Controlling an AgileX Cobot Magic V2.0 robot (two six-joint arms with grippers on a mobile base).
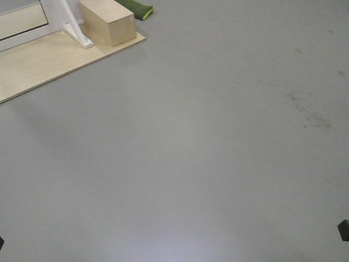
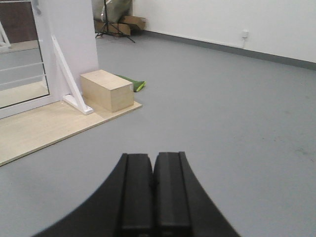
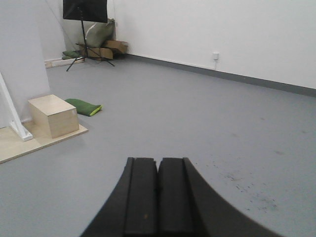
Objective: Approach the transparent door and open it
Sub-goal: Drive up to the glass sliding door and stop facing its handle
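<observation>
Grey floor (image 1: 218,164) fills the front view. The transparent door (image 2: 22,69), clear glass crossed by thin horizontal bars in a white frame, stands far left, behind a plywood platform (image 2: 44,128) and near a wooden box (image 2: 106,91). The left pincer (image 2: 153,192) and right pincer (image 3: 158,197) are both pressed together.

Open floor (image 2: 222,108); box (image 2: 106,90) near transparent door (image 2: 19,74)

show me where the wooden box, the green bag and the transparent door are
wooden box (image 2: 96,94): left wrist view, on its side face
green bag (image 3: 83,106): right wrist view, middle of its top
transparent door (image 2: 22,54): left wrist view, glass pane above the horizontal bars
</observation>
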